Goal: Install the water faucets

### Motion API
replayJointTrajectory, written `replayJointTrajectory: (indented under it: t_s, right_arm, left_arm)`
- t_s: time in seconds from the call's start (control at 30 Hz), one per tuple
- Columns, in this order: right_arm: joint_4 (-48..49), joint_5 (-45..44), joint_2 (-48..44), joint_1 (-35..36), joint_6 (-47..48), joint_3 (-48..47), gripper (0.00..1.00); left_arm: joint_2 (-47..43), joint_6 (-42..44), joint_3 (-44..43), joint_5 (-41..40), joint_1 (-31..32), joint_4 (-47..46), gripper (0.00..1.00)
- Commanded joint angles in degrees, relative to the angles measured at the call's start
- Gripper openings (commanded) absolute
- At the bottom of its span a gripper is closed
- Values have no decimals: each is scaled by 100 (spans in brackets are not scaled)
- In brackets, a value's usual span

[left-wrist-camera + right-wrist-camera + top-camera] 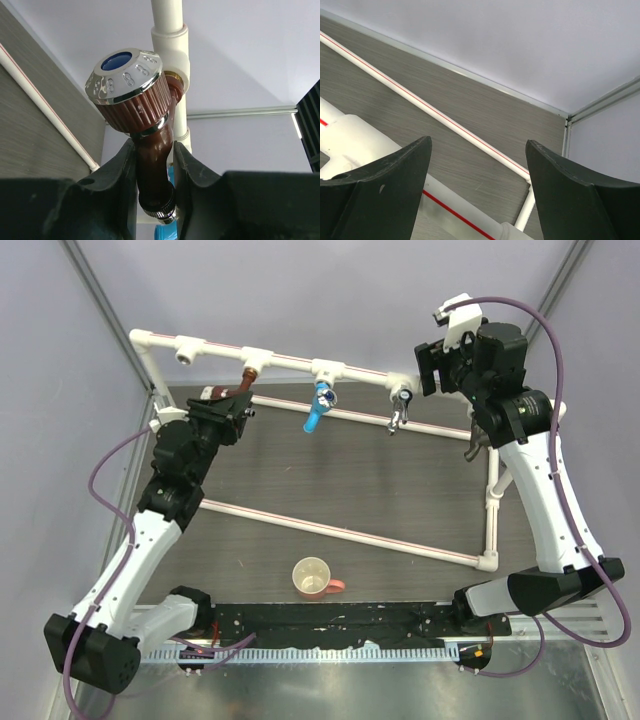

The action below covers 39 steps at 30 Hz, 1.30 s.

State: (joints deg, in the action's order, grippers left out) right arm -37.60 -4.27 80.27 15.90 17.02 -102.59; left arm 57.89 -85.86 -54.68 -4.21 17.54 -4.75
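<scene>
One pink-handled white cup [313, 578] sits nearest on the bench [350, 470]. Beyond it, the left hand [154, 170] clamps the copper faucet [150, 150] at its tee, apparently mid-install. On the far pipe [290, 362], the blue faucet [320, 405] and chrome faucet [400, 408] hang fitted. The right hand [477, 165] hovers spread, empty. The end socket [185, 352] looks unfilled.
</scene>
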Motion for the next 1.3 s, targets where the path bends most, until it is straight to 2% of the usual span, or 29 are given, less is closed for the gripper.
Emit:
replayJointTrajectory:
  t_s: [0.0,0.07,0.17,0.4,0.63,0.77,0.97,1.27]
  right_arm:
    - [-854,498,182,221,-32,142,83]
    - [-854,498,199,220,-32,142,82]
    - [-863,498,191,229,-32,142,82]
    - [-863,480,191,247,-32,134,82]
    - [-871,471,217,256,-32,125,82]
    - [-889,471,235,264,-40,116,82]
    - [-898,462,243,273,-32,90,82]
    - [-915,462,279,282,-23,63,82]
  left_arm:
    - [-216,658,-113,-405,-40,-79,21]
    - [-278,973,-201,-484,-31,106,13]
    - [-313,1395,-350,-607,-31,299,7]
    - [-103,3239,-947,-468,-31,756,1]
    - [196,5208,-1388,104,12,1275,0]
    - [223,6457,-1476,140,302,1547,0]
    - [302,8441,-1643,-527,1232,2092,1]
    - [653,10167,-1801,-1889,2217,2690,2]
